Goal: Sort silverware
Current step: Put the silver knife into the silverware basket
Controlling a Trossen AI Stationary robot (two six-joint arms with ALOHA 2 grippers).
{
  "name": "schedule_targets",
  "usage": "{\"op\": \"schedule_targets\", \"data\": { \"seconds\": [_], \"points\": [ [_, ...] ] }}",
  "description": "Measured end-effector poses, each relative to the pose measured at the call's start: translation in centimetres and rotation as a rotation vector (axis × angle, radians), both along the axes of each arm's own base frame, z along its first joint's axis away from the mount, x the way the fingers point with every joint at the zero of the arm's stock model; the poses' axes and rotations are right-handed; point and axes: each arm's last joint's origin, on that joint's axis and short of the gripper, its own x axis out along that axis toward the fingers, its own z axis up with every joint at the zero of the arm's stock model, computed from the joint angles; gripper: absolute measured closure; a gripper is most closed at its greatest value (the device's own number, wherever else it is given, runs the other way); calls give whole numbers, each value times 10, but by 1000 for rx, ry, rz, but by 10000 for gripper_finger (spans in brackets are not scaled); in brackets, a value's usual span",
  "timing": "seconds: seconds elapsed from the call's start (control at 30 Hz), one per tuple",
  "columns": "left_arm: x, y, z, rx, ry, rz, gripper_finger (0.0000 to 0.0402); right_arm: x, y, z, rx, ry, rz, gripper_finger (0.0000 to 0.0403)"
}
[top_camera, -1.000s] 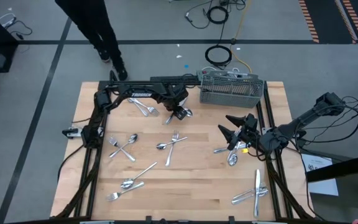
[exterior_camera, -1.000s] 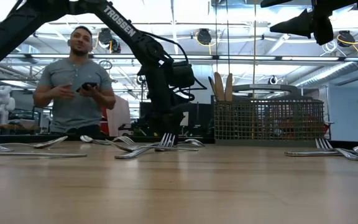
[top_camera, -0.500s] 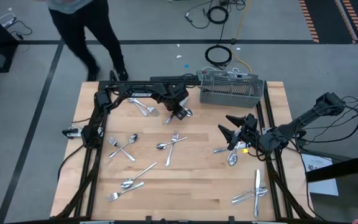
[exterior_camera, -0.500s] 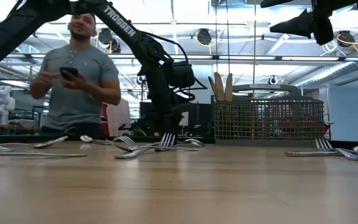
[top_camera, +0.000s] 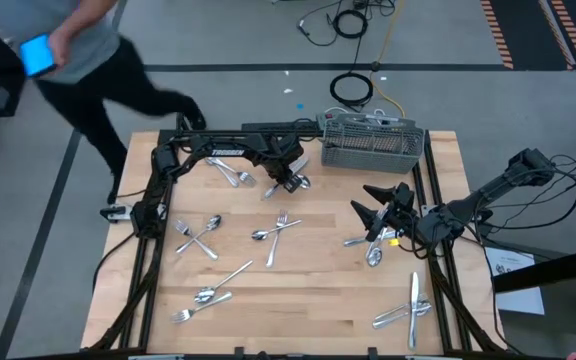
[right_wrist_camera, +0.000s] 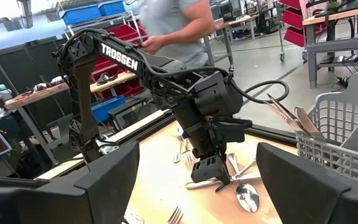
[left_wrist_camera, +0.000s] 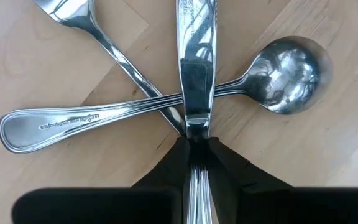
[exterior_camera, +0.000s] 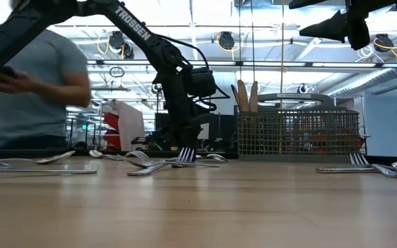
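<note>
Left claw [left_wrist_camera: 196, 163]: over the last second it has gone from spread to pinching. The left wrist view shows both dark fingers [left_wrist_camera: 169, 163] pressed against the handle of a knife [left_wrist_camera: 196, 68], one on each side. From above, the arm has not shifted; only the jaws have moved. Judgement: the grasp phase of one pick is complete or nearly so, and a lift toward the grey caddy [top_camera: 372, 143] should follow.

Position: the knife lies at the far middle of the desk [top_camera: 318, 290], just beside the caddy's left end, on top of a small pile. Under it a spoon [left_wrist_camera: 166, 102] and a fork handle [left_wrist_camera: 126, 62] cross in an X; the knife touches both at the crossing.

Orientation: the knife lies flat, its long axis in line with the claw's reach, blade pointing away from the wrist, handle end between the fingers. The spoon's axis runs across it, nearly square to it.

Risk, as judgement: lifting may drag the spoon.

Right claw [top_camera: 379, 202]: spread wide, empty, held above the desk's right side, waiting. Other silverware [top_camera: 238, 270] is scattered over the desk, unsorted.
</note>
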Motion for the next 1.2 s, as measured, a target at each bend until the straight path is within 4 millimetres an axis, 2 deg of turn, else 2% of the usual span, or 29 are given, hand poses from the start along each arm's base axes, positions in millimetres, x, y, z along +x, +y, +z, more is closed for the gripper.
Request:
{"op": "schedule_targets", "data": {
  "seconds": [0.23,0.4,0.8,1.03,1.2],
  "points": [
    [0,0,5,0,-4,1,352,0,0,0,0,-1,0,90],
    [-1,0,18,16,-36,1,352,0,0,0,1,0,2,90],
    [0,-5,35,17,-54,-31,352,0,1,-1,-2,9,23,90],
    [-2,-8,58,9,-134,-52,352,0,0,-1,-3,11,23,90],
    [-7,-9,86,58,-224,-49,352,0,0,-1,0,9,23,90]
  ]
}}
